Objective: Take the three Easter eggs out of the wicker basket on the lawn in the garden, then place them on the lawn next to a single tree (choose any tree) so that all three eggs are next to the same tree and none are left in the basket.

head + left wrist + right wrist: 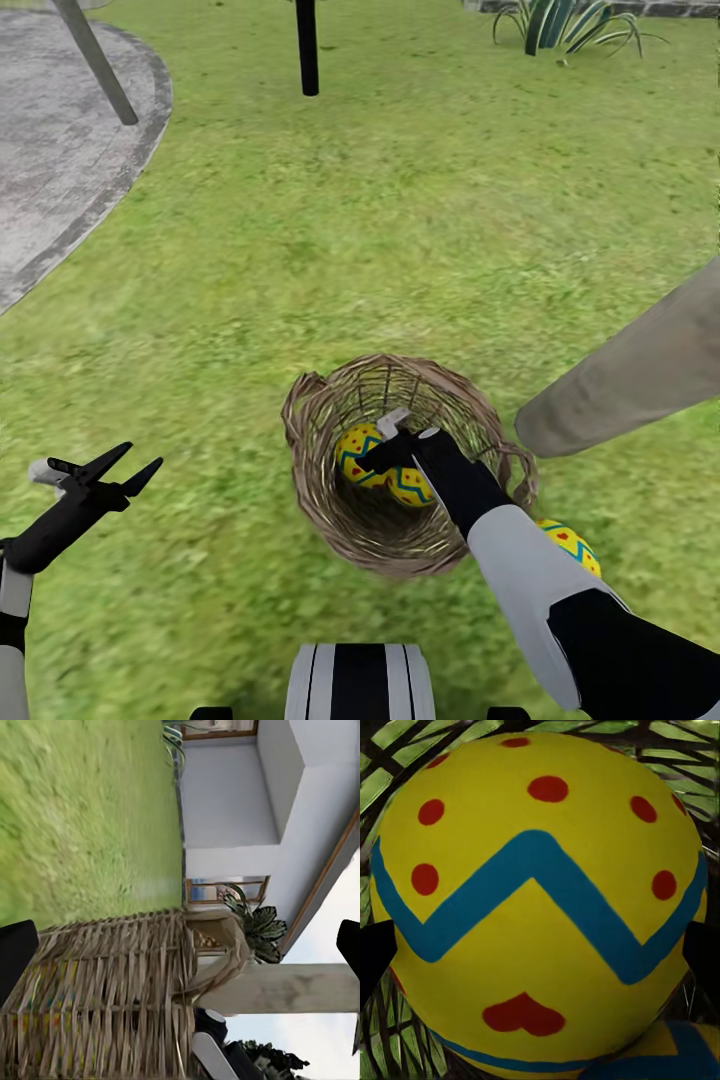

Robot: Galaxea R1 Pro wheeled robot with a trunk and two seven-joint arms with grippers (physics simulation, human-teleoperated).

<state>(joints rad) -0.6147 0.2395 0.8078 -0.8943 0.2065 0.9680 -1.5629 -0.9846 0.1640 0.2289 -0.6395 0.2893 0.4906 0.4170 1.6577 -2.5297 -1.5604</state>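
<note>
Down inside the wicker basket (330,420) on the lawn (400,220), the right gripper (392,448) sits with its jaws spread either side of one Easter egg (540,900), a second egg (412,486) beside it. The left gripper (115,470) hovers open over grass. A third egg (572,545) lies outside near the pale tree trunk (640,370).

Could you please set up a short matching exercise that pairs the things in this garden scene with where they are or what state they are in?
Things:
1. right gripper
2. left gripper
3. egg on the lawn
4. wicker basket

Places or states:
A. open, over bare grass
B. lying outside the basket, near the pale trunk
C. reaching inside the basket at an egg
D. standing on the grass, two eggs inside

Pairs: 1-C, 2-A, 3-B, 4-D
</note>
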